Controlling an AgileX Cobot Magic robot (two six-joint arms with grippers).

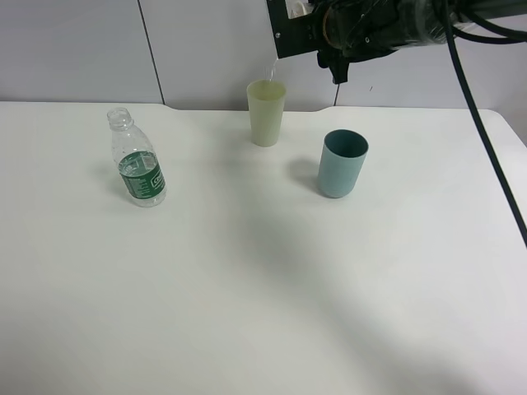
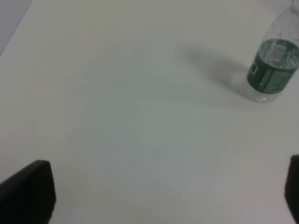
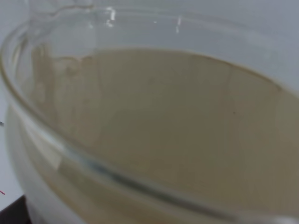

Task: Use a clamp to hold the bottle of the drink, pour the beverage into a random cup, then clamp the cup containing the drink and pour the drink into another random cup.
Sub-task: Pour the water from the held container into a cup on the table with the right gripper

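The right gripper (image 1: 329, 37) is up at the far side of the table (image 1: 263, 288), and it is closed on the short cup (image 3: 154, 126). In the right wrist view this cup fills the whole picture: a clear rim and a pale peach inside, turned strongly on its side. In the high view the cup itself is hidden by the arm, but a thin stream of water (image 1: 271, 72) falls from just beside the gripper into the green cup (image 1: 266, 113).

The relation that matters is this one: the green cup stands upright directly below the pouring lip, a little to the left of the gripper. The stream enters near the cup's rim, so I judge the margin is small.

The teal cup (image 1: 342, 163) stands below the gripper too, nearer to the front, apart from the green cup and not in the way.

The bottle (image 1: 137, 160) stands upright far to the left, without cap. The left gripper (image 2: 159, 196) is fully open and empty, with the bottle (image 2: 273, 65) ahead of it and apart.
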